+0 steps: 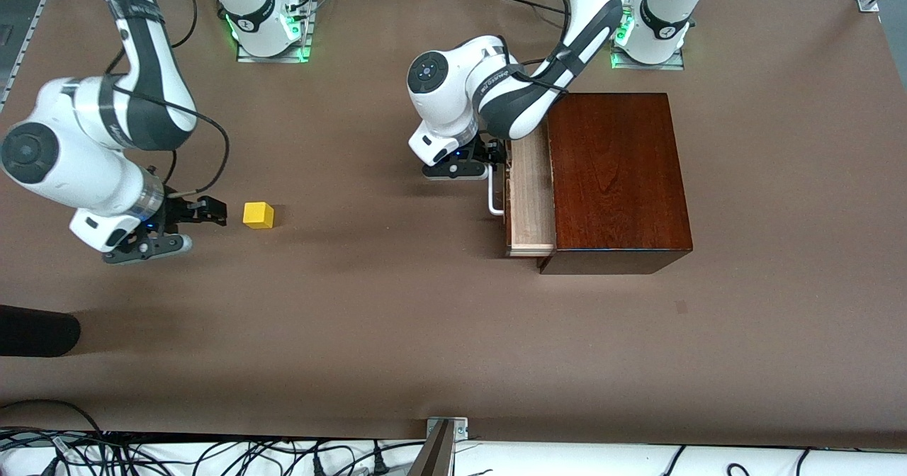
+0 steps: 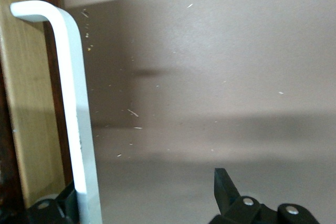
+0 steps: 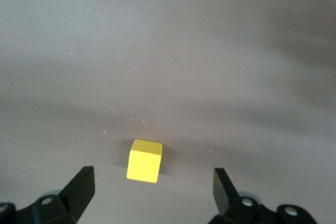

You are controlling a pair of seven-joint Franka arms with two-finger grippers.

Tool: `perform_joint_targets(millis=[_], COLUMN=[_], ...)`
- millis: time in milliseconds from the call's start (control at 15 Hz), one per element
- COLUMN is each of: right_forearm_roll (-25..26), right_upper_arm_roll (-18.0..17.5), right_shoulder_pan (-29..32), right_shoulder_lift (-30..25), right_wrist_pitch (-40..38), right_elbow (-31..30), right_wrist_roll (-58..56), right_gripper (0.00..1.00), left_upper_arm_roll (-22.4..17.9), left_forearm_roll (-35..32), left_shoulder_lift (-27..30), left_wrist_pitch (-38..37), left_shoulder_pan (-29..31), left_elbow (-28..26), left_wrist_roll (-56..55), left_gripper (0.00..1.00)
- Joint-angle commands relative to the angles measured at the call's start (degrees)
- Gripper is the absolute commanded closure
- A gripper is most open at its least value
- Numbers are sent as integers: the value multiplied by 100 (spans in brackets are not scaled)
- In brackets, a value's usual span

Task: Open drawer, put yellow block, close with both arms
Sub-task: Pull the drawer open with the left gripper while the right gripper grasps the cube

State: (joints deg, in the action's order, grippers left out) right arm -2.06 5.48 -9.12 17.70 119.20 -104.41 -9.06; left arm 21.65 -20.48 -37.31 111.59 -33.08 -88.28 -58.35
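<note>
The yellow block (image 1: 258, 214) is seen resting on the brown surface (image 1: 397, 320), toward the right arm's end, well apart from the wooden box (image 1: 616, 178). It is not held. In the right wrist view the block (image 3: 144, 160) lies between the lines of the two fingertips and just ahead of them, one flat face turned toward the gripper; being a cube, no long axis is offered. The right gripper (image 1: 205, 210) is noted well above the table, short of the block, with fingers spread wide and nothing between them. This arm is clearly the nearer one to the block, so the pick is judged to fall to it: an advance along the present heading should bring the block between the fingers.

The drawer (image 1: 530, 193) is seen pulled partly out of the box, its pale wood showing; the part of the tray in view holds nothing, though its depth cannot be read well from above. The white handle (image 1: 494, 196) runs along the drawer front. The left gripper (image 1: 489, 161) is at the handle; in the left wrist view the bar (image 2: 79, 129) passes beside one finger (image 2: 224, 188) set apart from it, so the fingers appear spread around it and not pinching, though contact on the hidden side cannot be ruled out.
</note>
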Motion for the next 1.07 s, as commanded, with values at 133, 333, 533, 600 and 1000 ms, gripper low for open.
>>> perform_joint_targets(millis=[133,333,533,600,1000], right_forearm_roll=[-110,-137,-146,-146,-146], right_upper_arm_roll=[-29,-38,-108,-109,-117], right_shoulder_pan=[-116,-142,-151,-151,-142], right_shoulder_lift=[251,374,471,471,462], right_wrist_pitch=[620,1051,1289,1377,1877], right_elbow=[-421,-764,-1019,-1115,-1748], right_wrist_roll=[430,563,711,765,765], right_gripper=[0,0,0,0,0], left_upper_arm_roll=[182,182,173,164,217], left_forearm_roll=[194,194,176,124,150], left_shoulder_lift=[-584,-646,-637,-593,-277], left_wrist_pitch=[724,724,681,645,-398], left_shoulder_pan=[-226,-260,-269,-269,-235], left_elbow=[733,751,855,952,1128], left_wrist_roll=[-37,-54,-2,7,16], left_gripper=[0,0,0,0,0])
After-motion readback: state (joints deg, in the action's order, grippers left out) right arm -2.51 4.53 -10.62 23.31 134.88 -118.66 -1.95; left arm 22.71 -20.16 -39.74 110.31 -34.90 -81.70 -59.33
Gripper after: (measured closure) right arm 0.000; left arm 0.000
